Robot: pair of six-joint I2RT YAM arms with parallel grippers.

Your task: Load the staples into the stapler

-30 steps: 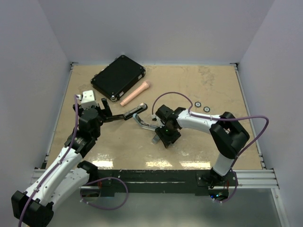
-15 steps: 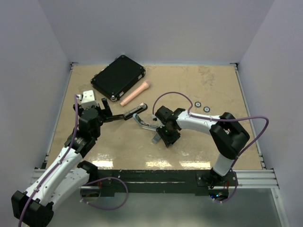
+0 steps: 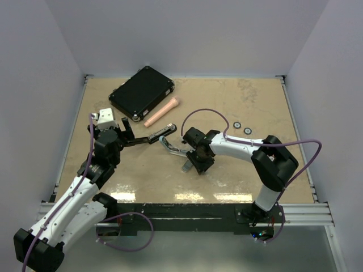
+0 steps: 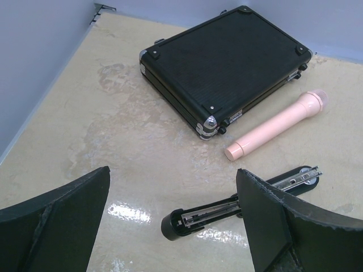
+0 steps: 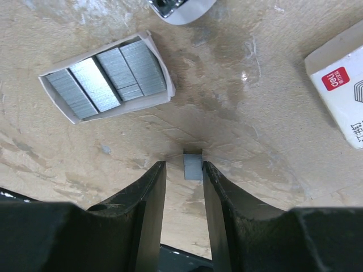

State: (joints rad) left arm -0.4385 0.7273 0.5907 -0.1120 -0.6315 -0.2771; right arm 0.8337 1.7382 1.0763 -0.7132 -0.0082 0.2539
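The fingers of my right gripper stand a narrow way apart, pointing down at the table. The staples lie flat on it right between their tips. One finger looks to be against the little grey block and the other shows a sliver of gap. Whether I am truly pinching it I cannot tell.

Just beyond sits a paper tray with more grey strips side by side in it. A white box with a red label lies off to one side, and a curved chrome piece shows at the edge of my view.

My left gripper is spread wide with nothing between its fingers. Past them the black stapler lies on the table with its metal channel showing, partly hidden behind one finger. Further out lie a pink stick and, beside it, a black case. From above, two small black rings sit well apart from all this, beyond my right arm.
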